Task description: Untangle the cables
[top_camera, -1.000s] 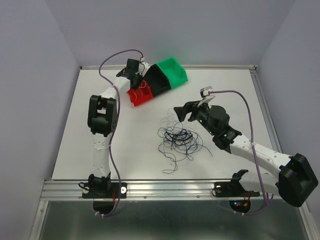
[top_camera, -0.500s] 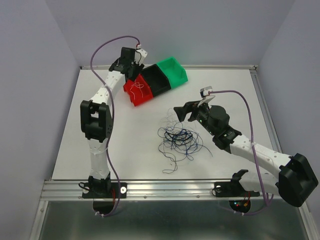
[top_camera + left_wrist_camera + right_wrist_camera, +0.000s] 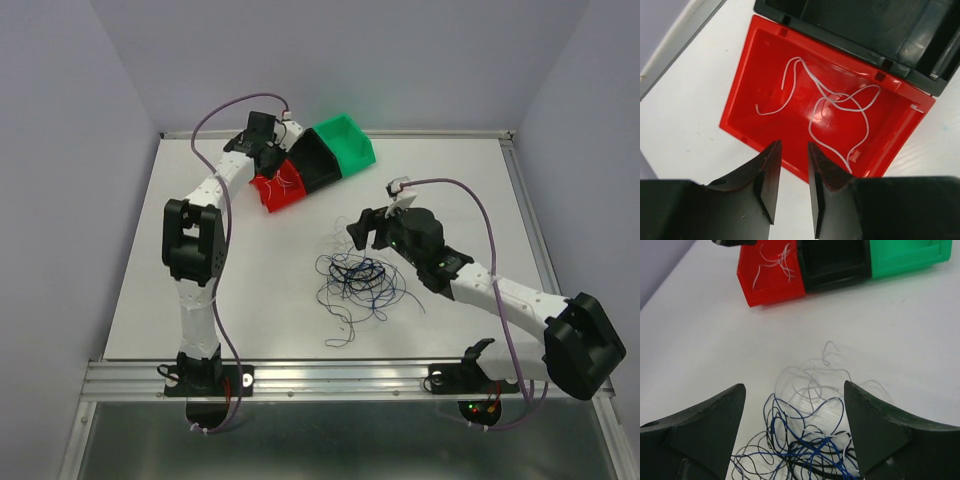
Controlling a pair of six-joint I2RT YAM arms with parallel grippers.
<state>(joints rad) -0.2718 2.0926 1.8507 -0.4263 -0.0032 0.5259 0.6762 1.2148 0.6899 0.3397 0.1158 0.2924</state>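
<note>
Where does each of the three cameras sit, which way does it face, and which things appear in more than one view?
Top external: above and behind the robot, looking down on the table; left gripper and right gripper show, with their arms.
Left wrist: over the red bin, looking down into it; own fingers, narrowly apart.
Right wrist: low, looking across the cable tangle towards the red bin; own fingers, wide apart.
Shared: the red bin with white cables shows in all three.

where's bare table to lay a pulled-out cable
Bare table: the far right corner beside the green bin, and the strip between the left arm and the cable tangle. Crowded: around that tangle by the right gripper, and at the bins.
</note>
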